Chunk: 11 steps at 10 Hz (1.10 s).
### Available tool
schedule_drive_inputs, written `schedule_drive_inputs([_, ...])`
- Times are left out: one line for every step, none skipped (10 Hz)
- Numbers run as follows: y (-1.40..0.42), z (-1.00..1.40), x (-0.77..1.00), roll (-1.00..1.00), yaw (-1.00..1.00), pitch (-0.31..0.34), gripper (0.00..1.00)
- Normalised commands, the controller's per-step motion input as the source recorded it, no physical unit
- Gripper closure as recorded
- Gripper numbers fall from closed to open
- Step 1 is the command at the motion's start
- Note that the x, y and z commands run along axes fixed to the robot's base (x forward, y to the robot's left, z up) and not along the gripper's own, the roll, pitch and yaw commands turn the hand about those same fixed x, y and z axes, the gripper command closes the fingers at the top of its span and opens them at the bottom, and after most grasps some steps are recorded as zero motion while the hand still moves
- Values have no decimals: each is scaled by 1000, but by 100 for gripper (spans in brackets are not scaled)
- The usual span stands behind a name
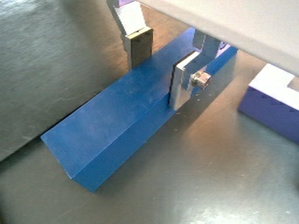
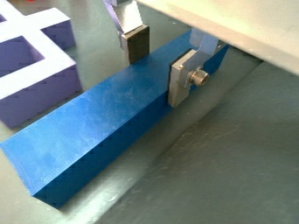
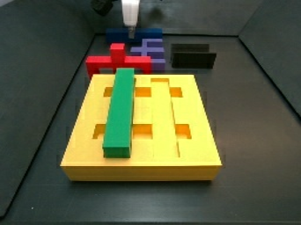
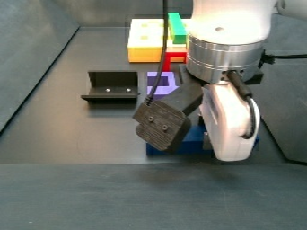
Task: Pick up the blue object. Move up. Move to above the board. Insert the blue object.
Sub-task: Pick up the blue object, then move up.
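The blue object (image 1: 111,122) (image 2: 87,140) is a long deep-blue bar lying flat on the dark floor. My gripper (image 1: 163,63) (image 2: 162,61) straddles it across its width near its middle, and both fingers sit flush against its long sides, shut on it. In a side view only a strip of the bar (image 4: 196,145) shows under the wrist. In the other, the gripper (image 3: 129,16) is low at the far end, over the bar (image 3: 119,47). The yellow board (image 3: 194,132) (image 4: 144,40) holds a green bar (image 3: 120,110) in one groove.
A purple stepped block (image 1: 274,101) (image 2: 30,61) (image 3: 148,48) lies close beside the blue bar. A red block (image 3: 108,63) sits between it and the board. The fixture (image 3: 194,55) (image 4: 111,87) stands on the floor nearby. Dark walls enclose the work area.
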Motion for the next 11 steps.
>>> schedule_drive_inputs([0,0,0,0,0,0,100])
schedule_drive_inputs([0,0,0,0,0,0,100])
schedule_drive_inputs([0,0,0,0,0,0,100])
schedule_drive_inputs([0,0,0,0,0,0,100])
schedule_drive_inputs([0,0,0,0,0,0,100])
schedule_drive_inputs([0,0,0,0,0,0,100])
schedule_drive_inputs([0,0,0,0,0,0,100])
schedule_drive_inputs([0,0,0,0,0,0,100])
schedule_drive_inputs([0,833,0,0,0,0,100])
schedule_drive_inputs([-24,838,-47,-10,2,8,100])
schedule_drive_inputs([-33,679,-97,5,-6,33,100])
